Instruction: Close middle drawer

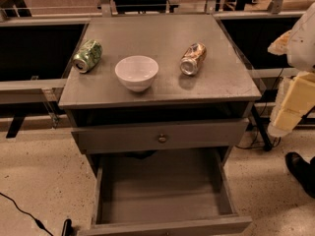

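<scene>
Two cans [87, 56] [192, 59], one bowl [137, 73], two drawers [197, 135] [162, 195], one gripper [293, 104] at right edge.

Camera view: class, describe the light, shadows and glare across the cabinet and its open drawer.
Camera view: dim, warm light; the white bowl and brown can cast soft shadows on the cabinet top; a glint shows on the brown can; the middle drawer, pulled out, is shaded inside; the gripper at the right edge is brightly lit.
</scene>
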Tool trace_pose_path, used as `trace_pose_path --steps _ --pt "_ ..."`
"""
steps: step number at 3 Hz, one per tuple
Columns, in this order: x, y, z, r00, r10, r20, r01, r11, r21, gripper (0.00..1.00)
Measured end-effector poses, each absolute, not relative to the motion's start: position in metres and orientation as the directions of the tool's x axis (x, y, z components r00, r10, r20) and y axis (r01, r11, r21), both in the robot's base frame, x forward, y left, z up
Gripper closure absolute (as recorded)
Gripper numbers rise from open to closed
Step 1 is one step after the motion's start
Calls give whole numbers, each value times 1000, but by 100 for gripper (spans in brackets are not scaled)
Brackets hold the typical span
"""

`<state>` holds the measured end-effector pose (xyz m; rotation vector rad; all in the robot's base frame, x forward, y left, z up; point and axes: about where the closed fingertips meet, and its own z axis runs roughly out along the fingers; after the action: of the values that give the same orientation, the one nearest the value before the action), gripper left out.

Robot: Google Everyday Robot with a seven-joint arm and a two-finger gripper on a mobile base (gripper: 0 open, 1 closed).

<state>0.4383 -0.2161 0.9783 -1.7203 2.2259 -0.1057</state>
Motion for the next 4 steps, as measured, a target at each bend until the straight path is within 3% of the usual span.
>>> trace_pose_path --steps 3,4 --pt "429 -202 942 -188 -961 -203 -947 232 -222 0" --pt "417 -197 866 -226 -938 -265 -952 270 -143 0"
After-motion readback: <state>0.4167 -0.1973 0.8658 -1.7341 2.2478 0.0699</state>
